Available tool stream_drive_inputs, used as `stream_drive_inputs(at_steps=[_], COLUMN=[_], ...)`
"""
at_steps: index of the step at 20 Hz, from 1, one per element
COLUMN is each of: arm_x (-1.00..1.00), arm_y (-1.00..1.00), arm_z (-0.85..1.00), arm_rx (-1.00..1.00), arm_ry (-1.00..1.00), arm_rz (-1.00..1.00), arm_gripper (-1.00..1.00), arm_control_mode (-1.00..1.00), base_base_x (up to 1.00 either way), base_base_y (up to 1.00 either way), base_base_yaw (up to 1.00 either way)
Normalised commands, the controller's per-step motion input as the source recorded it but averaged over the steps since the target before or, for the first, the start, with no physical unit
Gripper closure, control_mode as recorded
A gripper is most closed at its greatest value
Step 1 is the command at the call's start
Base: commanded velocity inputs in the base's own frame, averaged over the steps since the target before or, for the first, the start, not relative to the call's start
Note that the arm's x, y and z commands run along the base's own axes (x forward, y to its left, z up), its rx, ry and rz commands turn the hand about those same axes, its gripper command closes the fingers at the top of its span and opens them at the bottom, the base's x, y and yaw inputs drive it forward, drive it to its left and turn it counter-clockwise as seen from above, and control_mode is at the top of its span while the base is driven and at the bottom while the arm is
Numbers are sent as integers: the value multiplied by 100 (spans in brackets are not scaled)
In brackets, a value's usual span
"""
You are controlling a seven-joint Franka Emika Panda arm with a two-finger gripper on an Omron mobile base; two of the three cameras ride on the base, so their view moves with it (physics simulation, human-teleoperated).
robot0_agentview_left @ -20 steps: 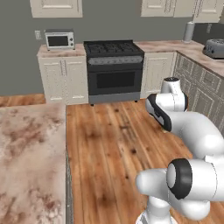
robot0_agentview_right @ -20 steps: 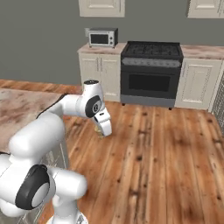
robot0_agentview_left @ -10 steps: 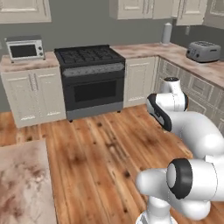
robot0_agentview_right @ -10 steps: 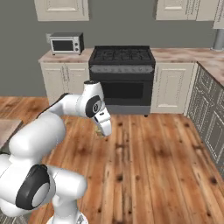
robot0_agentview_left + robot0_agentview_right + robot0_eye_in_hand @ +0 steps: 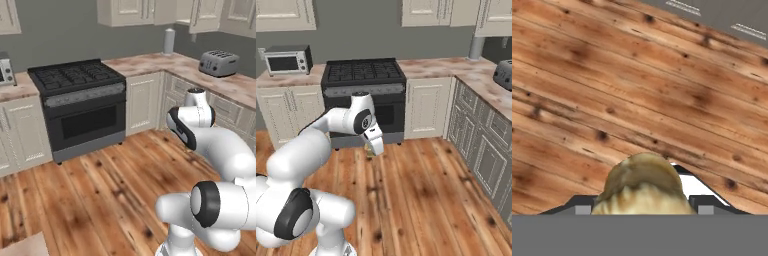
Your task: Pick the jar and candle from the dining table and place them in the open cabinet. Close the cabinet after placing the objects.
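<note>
Holding: the two-finger gripper (image 5: 643, 210) is neither spread free nor pressed together; its finger tips (image 5: 582, 209) stand on both sides of a rounded tan-yellow body and pinch it.
Held thing: I take it for the jar (image 5: 643, 184). In the hand view it is very near the camera and blurred, so its details cannot be told apart.
Jar from the side: in the right base view a small olive-brown piece of the jar (image 5: 371, 153) shows just under the gripper (image 5: 375, 147), up in the air over the floor.
Arm: the white arm (image 5: 210, 145) is folded, with the hand pointing down in front of the base.
Floor: reddish-brown wooden planks (image 5: 105, 190) lie under the gripper; the jar does not touch them.
Dining table: one pale beige corner (image 5: 25, 247) shows at the lower left edge of the left base view, well apart from the jar.
Straight ahead: a black gas stove with oven door (image 5: 363, 75), between cream panelled base cupboards (image 5: 428, 105).
Counter: a reddish-beige marbled stone top (image 5: 150, 62) carries a grey toaster (image 5: 218, 62) and a pale upright cylinder (image 5: 169, 41); a silver microwave oven (image 5: 287, 58) stands left of the stove.
Wall cabinets: cream panelled doors (image 5: 130, 11) hang above the counter; I cannot tell if any of them is open.
</note>
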Motion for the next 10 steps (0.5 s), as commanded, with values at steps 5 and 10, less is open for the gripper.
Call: stream_drive_inputs(at_steps=[5,10], arm_x=[0,0], arm_y=[0,0], arm_z=[0,0], arm_rx=[0,0], arm_ry=[0,0], arm_rz=[0,0], arm_gripper=[100,100], arm_control_mode=[100,100], base_base_x=[100,100], base_base_y=[31,36], base_base_yaw=[-33,-32])
